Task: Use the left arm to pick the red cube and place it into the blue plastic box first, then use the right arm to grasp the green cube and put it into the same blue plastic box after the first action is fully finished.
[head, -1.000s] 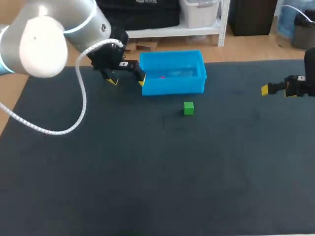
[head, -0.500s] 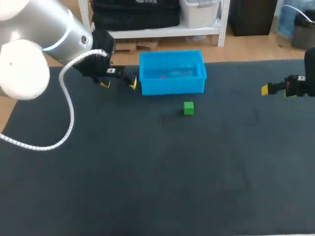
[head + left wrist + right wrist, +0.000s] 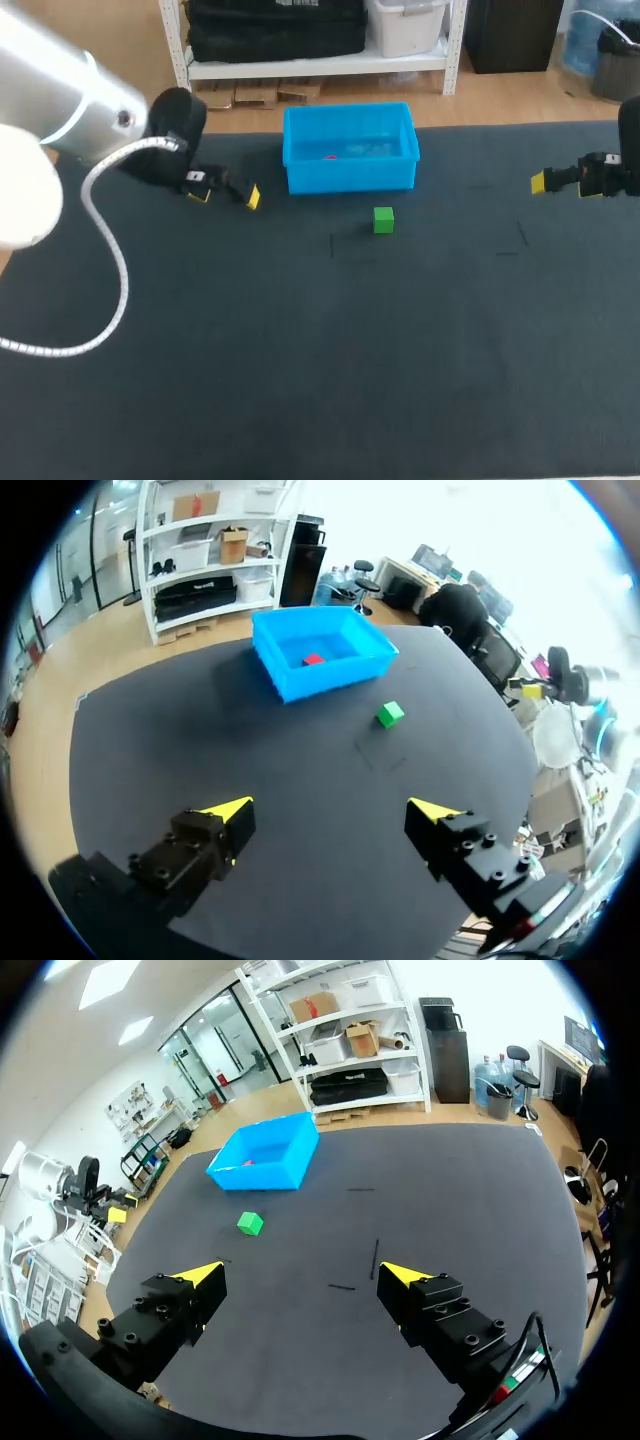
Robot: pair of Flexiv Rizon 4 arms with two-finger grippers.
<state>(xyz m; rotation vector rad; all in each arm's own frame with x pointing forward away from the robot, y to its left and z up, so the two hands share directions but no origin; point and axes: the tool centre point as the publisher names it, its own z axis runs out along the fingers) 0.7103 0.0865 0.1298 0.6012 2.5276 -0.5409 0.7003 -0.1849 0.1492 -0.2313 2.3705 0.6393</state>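
The red cube (image 3: 329, 156) (image 3: 313, 660) lies inside the blue plastic box (image 3: 349, 178) (image 3: 330, 671) (image 3: 268, 1165) at the back of the dark mat. The green cube (image 3: 383, 220) (image 3: 390, 714) (image 3: 250, 1223) sits on the mat just in front of the box. My left gripper (image 3: 224, 192) (image 3: 330, 810) hovers to the left of the box, open and empty. Far off at the mat's right side, my right gripper (image 3: 560, 183) (image 3: 300, 1274) is open with nothing between its fingers.
The dark mat (image 3: 320, 360) covers the whole table. Thin black marks (image 3: 340, 250) lie on it near the green cube and further right. A white cable (image 3: 110, 250) loops off my left arm over the left part of the mat.
My left arm has drawn back to the left, away from the box's left wall, gripper open and empty. The cubes, the box and the right arm have stayed put.
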